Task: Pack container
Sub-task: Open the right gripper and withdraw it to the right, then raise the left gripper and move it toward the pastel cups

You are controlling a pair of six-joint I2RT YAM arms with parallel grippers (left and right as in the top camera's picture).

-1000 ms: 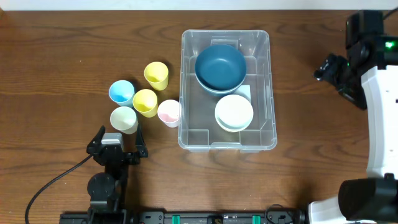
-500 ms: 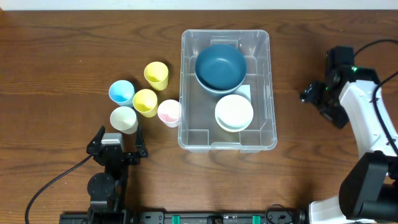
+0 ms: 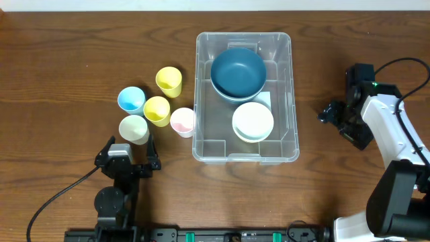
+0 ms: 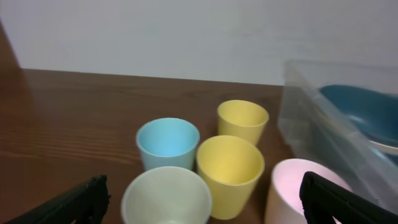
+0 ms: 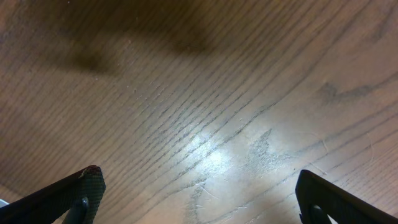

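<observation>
CONTAINER: large clear plastic rectangular bin, frame centre | left gripper: lower left, well apart from bin, jaws spread, empty | right gripper: near bin's right, jaws spread, empty

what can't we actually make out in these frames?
- Overhead: the label on the container base is mostly covered by the blue bowl and white bowl. It is unclear whether either bowl is a stack.
- Left wrist: the container is cut off by the right edge, and the pink cup by the bottom edge.
- Right wrist: only bare table; no container in view.
</observation>
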